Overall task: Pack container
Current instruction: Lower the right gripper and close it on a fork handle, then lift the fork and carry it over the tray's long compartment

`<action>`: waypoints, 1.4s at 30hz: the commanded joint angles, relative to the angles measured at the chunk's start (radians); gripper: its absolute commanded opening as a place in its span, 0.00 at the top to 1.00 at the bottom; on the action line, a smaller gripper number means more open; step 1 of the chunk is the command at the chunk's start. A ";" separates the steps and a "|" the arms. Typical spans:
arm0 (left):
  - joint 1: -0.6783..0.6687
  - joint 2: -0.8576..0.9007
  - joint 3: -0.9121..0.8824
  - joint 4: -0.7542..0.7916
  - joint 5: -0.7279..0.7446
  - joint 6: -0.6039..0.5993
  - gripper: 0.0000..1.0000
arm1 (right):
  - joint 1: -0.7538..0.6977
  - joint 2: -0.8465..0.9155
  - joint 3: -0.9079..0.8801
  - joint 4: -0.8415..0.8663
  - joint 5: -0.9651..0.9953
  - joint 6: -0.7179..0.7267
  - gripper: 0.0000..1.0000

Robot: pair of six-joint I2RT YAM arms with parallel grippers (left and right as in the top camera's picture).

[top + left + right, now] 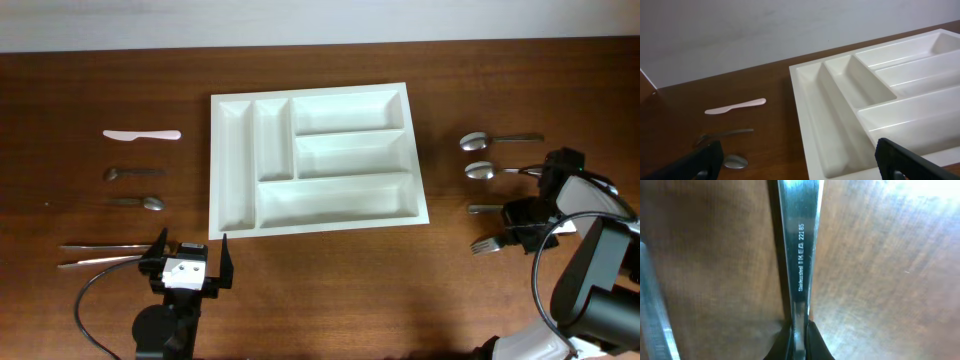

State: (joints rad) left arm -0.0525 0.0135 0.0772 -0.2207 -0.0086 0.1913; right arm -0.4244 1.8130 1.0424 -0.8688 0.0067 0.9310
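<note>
My right gripper (799, 342): clamped shut on a steel handle (800, 255). The fingers pinch its thin edges low against the table, which I judge gives a firm hold for lifting.
Which piece: my wrist hides the join from overhead. It is either the fork (487, 243) or the flat steel piece (485, 209) just beyond it, and I cannot tell which.
My left gripper (192, 252): jaws spread wide and holding nothing. It sits near the tray's near-left corner and looks across it, probably waiting its turn.
Long steel pair (100, 252): lies side by side on the table just left of my left gripper.
The container (335, 198): flat at mid-table between my arms, with all five compartments bare. Either arm should reach it from there.
Left row: two small spoons (135, 173), with the white plastic knife (142, 134) farthest. They lie apart from one another, leaving room for fingers.
Right row, farther: two larger spoons (478, 141), bowls toward the container.
Step in hand: I judge this is the first pick, with nothing packed yet.
</note>
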 commanded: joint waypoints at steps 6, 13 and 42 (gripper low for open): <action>0.001 -0.008 -0.010 0.001 -0.007 0.013 0.01 | 0.006 0.032 0.248 -0.218 0.103 -0.069 0.96; 0.001 -0.008 -0.010 0.001 -0.007 0.013 0.01 | 0.019 0.032 0.483 -0.301 0.085 -0.387 0.96; 0.001 -0.008 -0.010 0.001 -0.007 0.013 0.01 | 0.682 0.033 0.623 -0.227 -0.105 -0.942 0.96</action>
State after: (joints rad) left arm -0.0525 0.0135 0.0772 -0.2207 -0.0086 0.1913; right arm 0.2264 1.8488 1.6440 -1.1076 -0.0921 0.0284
